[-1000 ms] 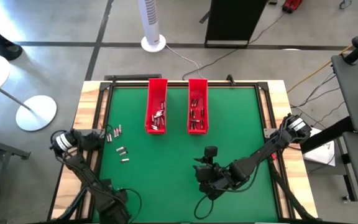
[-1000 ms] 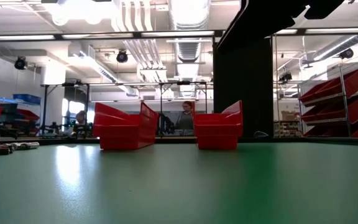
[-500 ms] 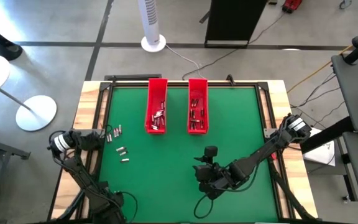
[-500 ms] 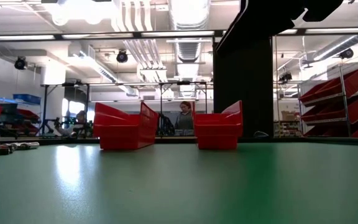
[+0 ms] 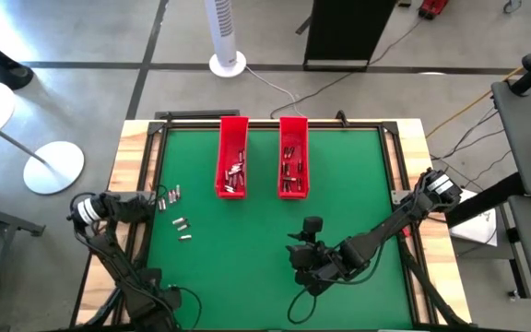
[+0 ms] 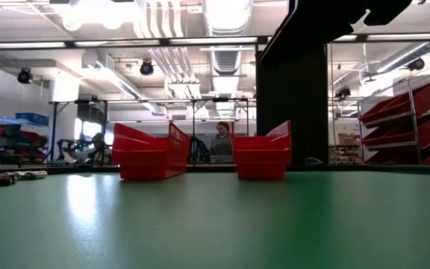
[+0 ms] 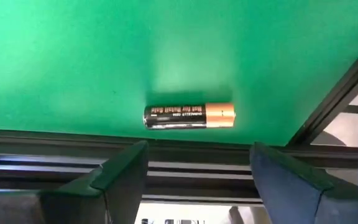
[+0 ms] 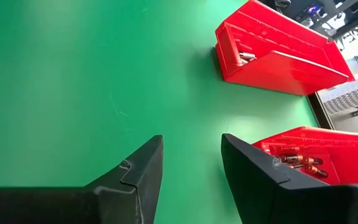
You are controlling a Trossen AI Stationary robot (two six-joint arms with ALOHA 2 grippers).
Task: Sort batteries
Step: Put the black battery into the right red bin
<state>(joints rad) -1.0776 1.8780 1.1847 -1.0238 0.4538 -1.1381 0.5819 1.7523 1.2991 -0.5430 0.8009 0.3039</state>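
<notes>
Left tool [image 7: 194, 171], released, faces a black-and-copper cylindrical battery [image 7: 189, 116] lying just beside the green counter [image 7: 73, 56] edge; right tool [image 8: 191, 171] released over open green surface.

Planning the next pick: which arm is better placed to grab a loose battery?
The left. Its open claw faces a loose battery lying right ahead on the mat, near the table's edge. The right claw is open too, but faces the red trays.

Left gripper [image 7: 194, 168] and right gripper [image 8: 191, 168] both hover, jaws parted.
</notes>
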